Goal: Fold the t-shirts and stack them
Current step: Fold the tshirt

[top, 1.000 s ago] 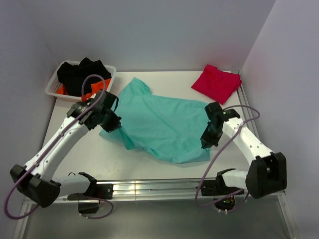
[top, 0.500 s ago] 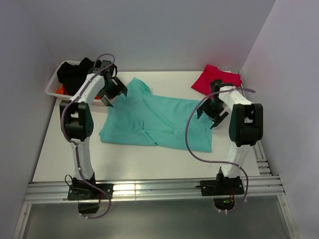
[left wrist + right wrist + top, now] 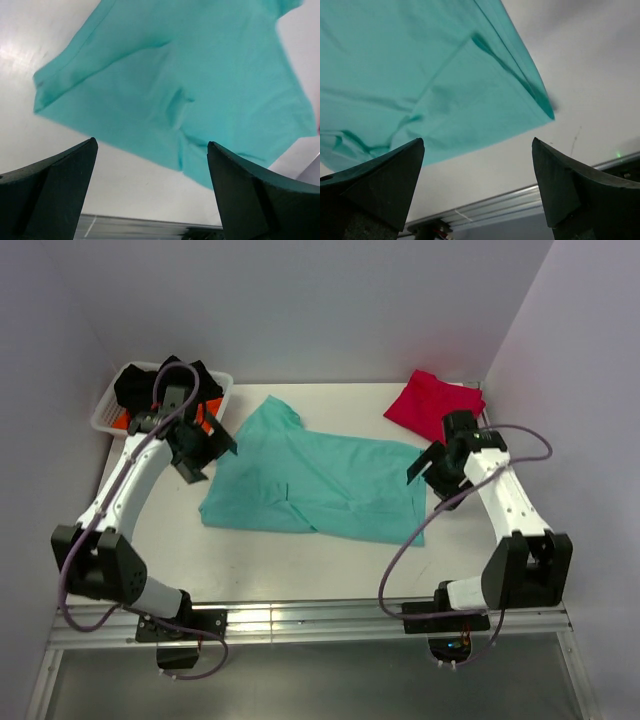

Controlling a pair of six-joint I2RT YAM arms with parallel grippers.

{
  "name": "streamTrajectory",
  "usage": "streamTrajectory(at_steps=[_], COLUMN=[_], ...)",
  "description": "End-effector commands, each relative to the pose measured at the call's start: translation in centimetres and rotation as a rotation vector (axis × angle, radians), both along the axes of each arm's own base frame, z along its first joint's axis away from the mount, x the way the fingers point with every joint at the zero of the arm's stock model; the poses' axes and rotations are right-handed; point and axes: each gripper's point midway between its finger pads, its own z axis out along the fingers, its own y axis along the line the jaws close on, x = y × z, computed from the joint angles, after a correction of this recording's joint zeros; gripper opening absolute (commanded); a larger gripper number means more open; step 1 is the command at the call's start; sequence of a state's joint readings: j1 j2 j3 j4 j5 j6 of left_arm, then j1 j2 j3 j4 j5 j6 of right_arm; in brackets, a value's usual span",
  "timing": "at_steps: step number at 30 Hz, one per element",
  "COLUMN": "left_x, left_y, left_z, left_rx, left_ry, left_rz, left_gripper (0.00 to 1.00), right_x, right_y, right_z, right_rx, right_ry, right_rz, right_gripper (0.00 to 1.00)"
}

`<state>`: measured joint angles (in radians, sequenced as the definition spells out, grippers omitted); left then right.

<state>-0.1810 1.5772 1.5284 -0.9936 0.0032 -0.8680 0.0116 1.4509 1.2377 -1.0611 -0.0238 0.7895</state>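
Note:
A teal-green t-shirt lies folded over on itself across the middle of the white table, a sleeve pointing to the back left. It fills the upper part of the left wrist view and of the right wrist view. A folded crimson-red t-shirt rests at the back right. My left gripper hovers open just off the teal shirt's left edge, holding nothing. At the shirt's right edge my right gripper is likewise open and holds nothing.
A white basket at the back left holds black and orange clothes. An aluminium rail runs along the near table edge. Walls close in at the back and on both sides.
Both grippers have let go of the teal shirt's near edge after carrying it to the back, and now stand open beside the folded shirt. The arms have drawn back outward.

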Motion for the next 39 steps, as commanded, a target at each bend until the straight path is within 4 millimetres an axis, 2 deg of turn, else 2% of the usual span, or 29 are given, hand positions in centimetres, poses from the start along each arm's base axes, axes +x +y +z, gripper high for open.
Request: streamTrajectory(at_steps=[1, 2, 3, 5, 6, 9, 13, 20, 26, 30, 32, 35, 36, 38, 39], left_x=[-4.9, -5.9, -7.7, -8.9, -10.0, -10.9, -10.7, -9.5, -9.6, -9.5, -9.6, -9.6, -9.6, -9.6, -9.4], left_y=[0.5, 0.5, 0.7, 0.7, 0.8, 0.5, 0.5, 1.2, 1.4, 2.6, 3.2, 4.1, 4.2, 4.9, 5.0], left_z=[-3.7, -4.5, -6.7, -7.6, -9.0, -10.4, -11.6, -12.0, -13.6, -14.9, -15.5, -16.4, -16.8, -17.4, -17.8], left_rx=[-0.013, -0.019, -0.014, -0.031, -0.028, -0.049, -0.038, 0.014, 0.029, 0.099, 0.133, 0.183, 0.196, 0.231, 0.242], left_ry=[0.083, 0.098, 0.153, 0.156, 0.191, 0.205, 0.225, 0.225, 0.278, 0.302, 0.316, 0.332, 0.34, 0.35, 0.357], left_rz=[0.024, 0.035, 0.035, 0.041, 0.041, 0.026, 0.013, 0.024, 0.043, 0.073, 0.084, 0.104, 0.107, 0.125, 0.129], left_gripper=[0.97, 0.97, 0.96, 0.95, 0.94, 0.9, 0.87, 0.84, 0.81, 0.79, 0.77, 0.69, 0.64, 0.59, 0.53], right_x=[-4.8, -5.5, -7.1, -8.2, -9.6, -10.2, -9.4, -6.4, -5.5, -5.3, -5.2, -5.0, -4.9, -4.6, -4.6], right_y=[1.8, 3.0, 3.5, 4.9, 5.8, 6.5, 5.5, 4.7, 4.2, 4.1, 4.0, 3.6, 3.5, 3.3, 3.2], right_z=[-1.4, -1.9, -3.1, -4.4, -5.7, -7.2, -8.3, -9.4, -11.1, -11.5, -11.8, -12.0, -12.1, -12.2, -12.3], right_rx=[0.068, 0.074, 0.068, 0.075, 0.087, 0.089, 0.009, -0.082, -0.123, -0.123, -0.124, -0.125, -0.127, -0.128, -0.131], right_ry=[0.053, 0.05, 0.083, 0.101, 0.138, 0.147, 0.156, 0.159, 0.211, 0.216, 0.221, 0.227, 0.233, 0.24, 0.245], right_rz=[0.031, 0.058, 0.074, 0.111, 0.127, 0.125, 0.127, 0.122, 0.117, 0.11, 0.11, 0.106, 0.106, 0.106, 0.107], right_gripper=[0.94, 0.93, 0.93, 0.93, 0.93, 0.91, 0.89, 0.86, 0.82, 0.77, 0.73, 0.57, 0.51, 0.44, 0.42])
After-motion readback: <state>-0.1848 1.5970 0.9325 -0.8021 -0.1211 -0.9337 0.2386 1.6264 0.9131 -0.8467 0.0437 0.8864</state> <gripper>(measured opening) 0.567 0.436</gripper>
